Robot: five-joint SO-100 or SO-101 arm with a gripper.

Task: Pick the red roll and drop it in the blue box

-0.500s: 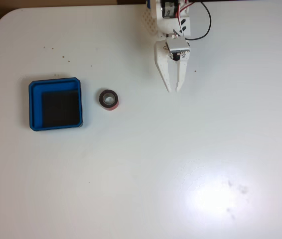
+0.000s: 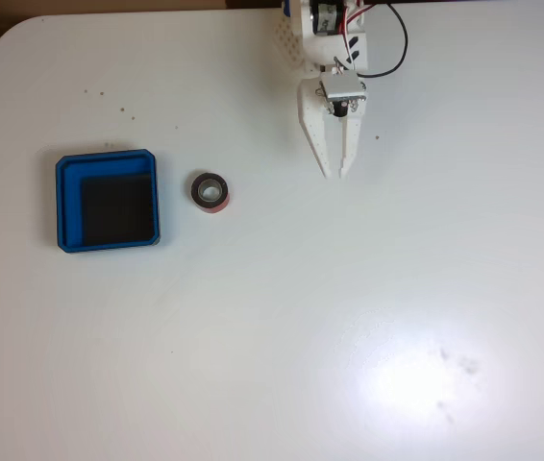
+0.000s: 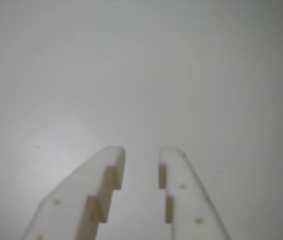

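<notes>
Right now I see gripper near tabletop's far edge, fingers slightly apart, seemingly empty. Red roll lies toward left edge, just beside blue box, not touching.

the red roll is a small tape-like ring lying flat on its side face, hollow core facing up. its top face is dark, the core inside looks pale grey, and a thin band of red shows along its lower outer edge in the fixed view. it sits just to the right of the blue box, close but not touching it. the blue box is a shallow square tray with low bright-blue walls, clipped corners and a black square floor, resting flat and upright, with nothing inside it.
</notes>
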